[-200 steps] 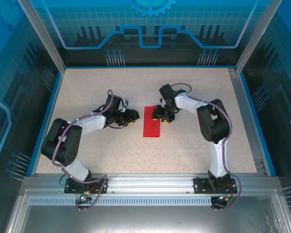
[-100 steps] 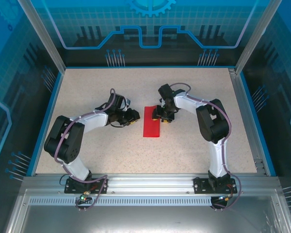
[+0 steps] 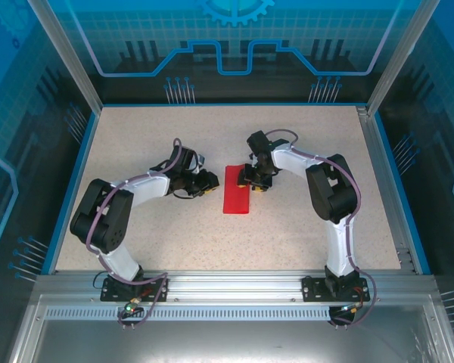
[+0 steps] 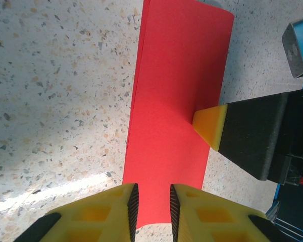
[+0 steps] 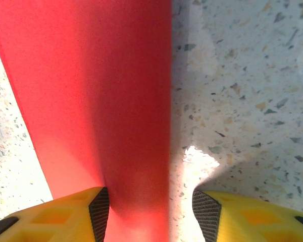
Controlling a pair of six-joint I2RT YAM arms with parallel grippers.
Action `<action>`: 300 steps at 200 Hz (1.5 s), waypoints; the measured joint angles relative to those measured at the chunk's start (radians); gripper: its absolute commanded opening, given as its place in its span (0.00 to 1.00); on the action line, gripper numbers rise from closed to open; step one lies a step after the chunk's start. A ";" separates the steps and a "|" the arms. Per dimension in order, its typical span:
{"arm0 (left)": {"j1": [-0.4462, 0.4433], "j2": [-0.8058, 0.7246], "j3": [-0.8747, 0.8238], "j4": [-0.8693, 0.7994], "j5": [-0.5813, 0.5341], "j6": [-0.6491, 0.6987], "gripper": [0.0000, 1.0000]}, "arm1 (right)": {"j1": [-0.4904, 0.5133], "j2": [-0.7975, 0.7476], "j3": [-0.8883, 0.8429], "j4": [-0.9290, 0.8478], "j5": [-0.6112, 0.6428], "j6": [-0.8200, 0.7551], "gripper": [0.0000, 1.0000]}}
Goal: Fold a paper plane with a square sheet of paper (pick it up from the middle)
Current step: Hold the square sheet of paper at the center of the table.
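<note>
The sheet of paper (image 3: 237,189) is bright red and lies flat mid-table as a narrow rectangle, doubled over along one long side. My left gripper (image 3: 209,181) sits low at its left edge. In the left wrist view the jaws (image 4: 152,206) stand a narrow gap apart over the paper (image 4: 179,101), pinching nothing. My right gripper (image 3: 251,184) is at the paper's upper right. It is open (image 5: 150,212), with one finger over the red paper (image 5: 91,101) and the other over bare table. Between its fingertips (image 4: 211,126) runs the paper's right edge.
The speckled tabletop (image 3: 303,227) is bounded by a blue rim (image 3: 386,181) and aluminium frame posts. Both arm bases stand on the rail at the near edge (image 3: 227,287).
The left gripper's jaws have narrowed, and the left arm's elbow has shifted slightly. The paper and the right arm have stayed put.
</note>
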State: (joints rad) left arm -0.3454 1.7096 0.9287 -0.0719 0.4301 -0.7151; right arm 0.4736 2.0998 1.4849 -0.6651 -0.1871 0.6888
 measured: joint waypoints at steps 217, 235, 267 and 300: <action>-0.061 0.117 0.156 -0.087 -0.035 0.016 0.00 | 0.005 0.016 0.027 -0.032 0.011 -0.027 0.55; -0.079 0.136 0.182 -0.125 -0.062 0.019 0.00 | 0.006 0.016 0.027 -0.032 0.012 -0.027 0.55; -0.098 0.172 0.221 -0.167 -0.095 0.019 0.00 | 0.006 0.018 0.027 -0.033 0.013 -0.027 0.55; -0.106 0.211 0.262 -0.218 -0.129 0.027 0.00 | 0.006 0.019 0.029 -0.034 0.013 -0.026 0.55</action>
State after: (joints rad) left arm -0.4519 1.9202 1.1908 -0.2897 0.3008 -0.6876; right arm 0.4797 2.1189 1.5139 -0.6994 -0.1745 0.6624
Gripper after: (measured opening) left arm 0.059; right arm 0.552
